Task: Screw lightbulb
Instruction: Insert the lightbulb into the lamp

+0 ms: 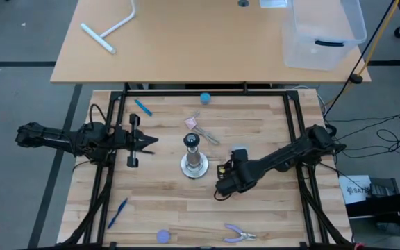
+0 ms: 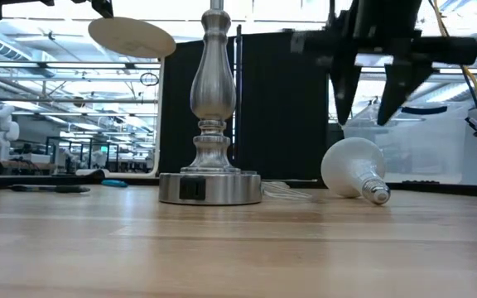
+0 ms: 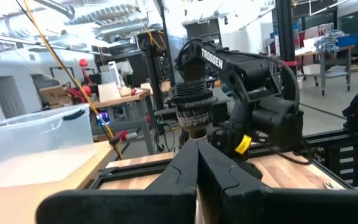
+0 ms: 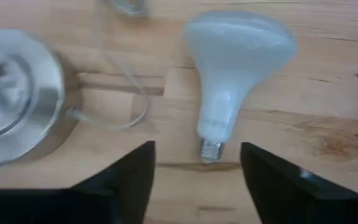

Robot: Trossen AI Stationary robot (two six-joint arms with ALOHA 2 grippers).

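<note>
High view: wooden slatted table (image 1: 165, 208) in a black frame, a second smooth tan table (image 1: 186, 42) across the top of the frame.
Bulb (image 2: 353, 168): lying on its side on the wood, right of centre in the low view, just right of the stand; white frosted globe tapering to a ribbed silvery screw neck, neck pointing lower right.
Right gripper (image 2: 373, 106): above the bulb in the low view, not touching it; dark fingers (image 4: 124, 177) spread apart, with the screw neck showing between them in the right wrist view.
Left gripper (image 1: 153, 141): centre left of the high view, pointing at the stand, well apart from it; fingers pressed together, nothing held.
Stand (image 1: 194, 157): centre of the high view; round polished metal base, turned baluster stem, black top; upright.
Cord (image 4: 120, 93): thin clear wire looping on the wood between stand base and bulb.
Around: small blue ball (image 1: 205, 98) at the top edge of the slats; blue pen (image 1: 117, 212) lower left; pliers (image 1: 239, 235) with pale handles at bottom centre; flat round blue piece (image 1: 163, 237) at bottom; pink scrap (image 1: 192, 123) above the stand.
Far table: white T-shaped pipe (image 1: 110, 31) upper left, clear plastic bin (image 1: 321, 31) upper right.
</note>
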